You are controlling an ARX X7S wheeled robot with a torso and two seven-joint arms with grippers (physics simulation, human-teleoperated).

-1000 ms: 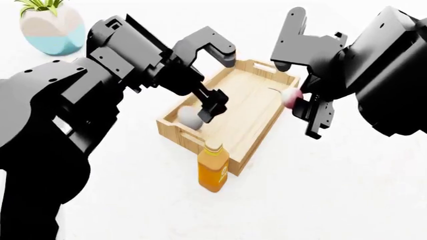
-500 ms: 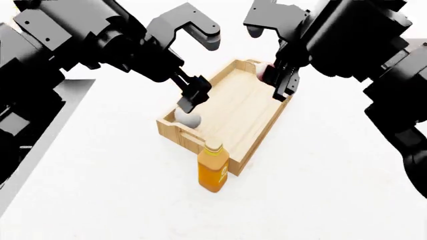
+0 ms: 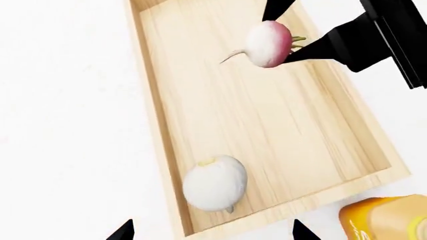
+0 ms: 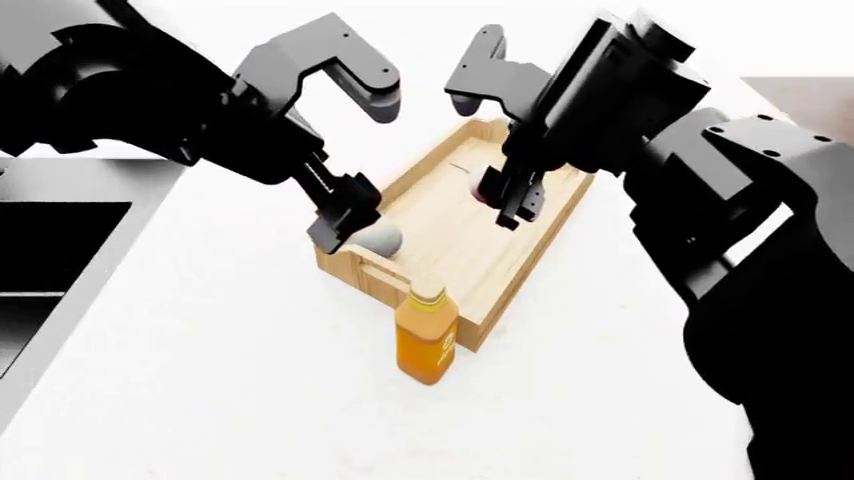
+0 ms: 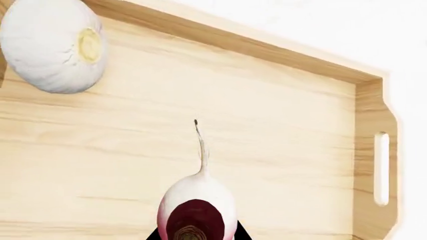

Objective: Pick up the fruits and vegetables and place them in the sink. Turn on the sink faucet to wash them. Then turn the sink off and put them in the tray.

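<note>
The light wooden tray point(image 4: 527, 262) lies on the white counter. The whitish garlic bulb point(image 3: 215, 181) point(image 4: 383, 238) point(image 5: 57, 45) rests inside it at its near left corner. My left gripper point(image 3: 210, 235) point(image 4: 343, 226) hangs open just above that corner, with nothing between its fingers. My right gripper point(image 5: 198, 236) point(image 4: 514, 203) is shut on the pink-red radish point(image 5: 198, 207) point(image 3: 268, 44) point(image 4: 483, 190), held low over the tray's far half, root tail pointing out. The black sink point(image 4: 54, 250) shows at the left edge. The faucet is out of view.
An orange bottle with a yellow cap point(image 4: 427, 340) point(image 3: 387, 220) stands on the counter right against the tray's near end. Both black arms reach in above the tray. White counter surrounds the tray on the right and front.
My right gripper has carried the radish from the tray's far right rim to over its inside. The left gripper stays by the garlic. The left arm has shifted; the sink now shows.
</note>
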